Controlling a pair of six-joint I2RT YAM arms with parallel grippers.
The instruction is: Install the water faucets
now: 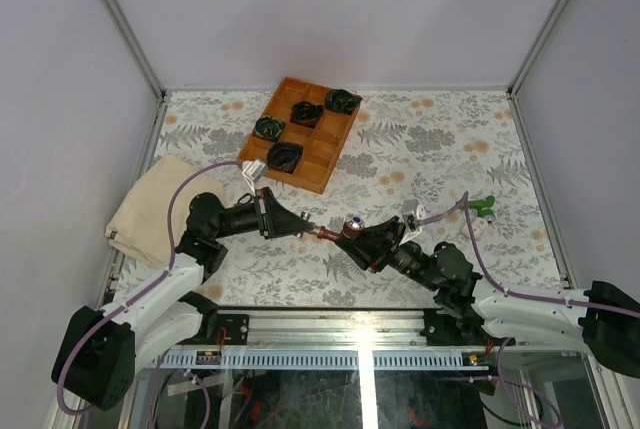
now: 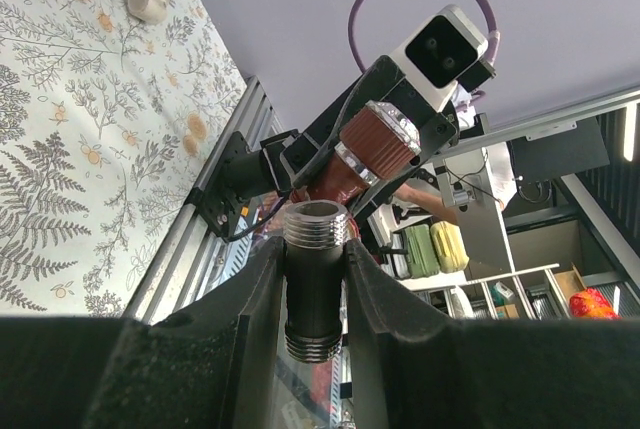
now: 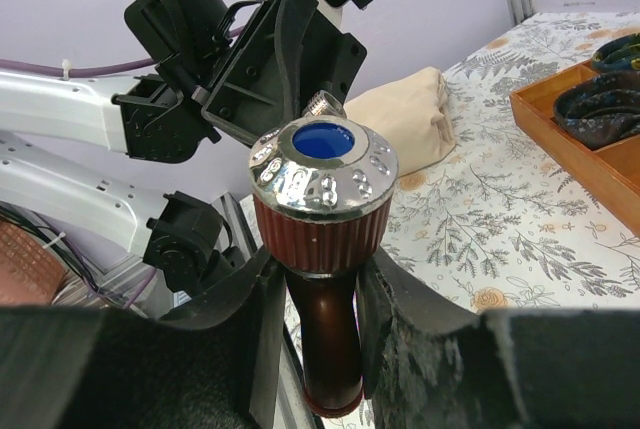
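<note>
Where walls (image 1: 330, 9) rise, floral tablecloth (image 1: 430, 159) bears green faucet (image 1: 485, 206).

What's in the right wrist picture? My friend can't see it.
The right pincer grips a red-brown faucet with a shiny silver cap and blue centre. Behind it the left pincer holds a silvery threaded piece; a beige cloth and wooden tray lie on the flowery table.

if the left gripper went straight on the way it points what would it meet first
The dark red-brown faucet with a ribbed knob, in the right gripper, ahead of the threaded dark metal tube the left gripper holds. Whether they touch is unclear.
</note>
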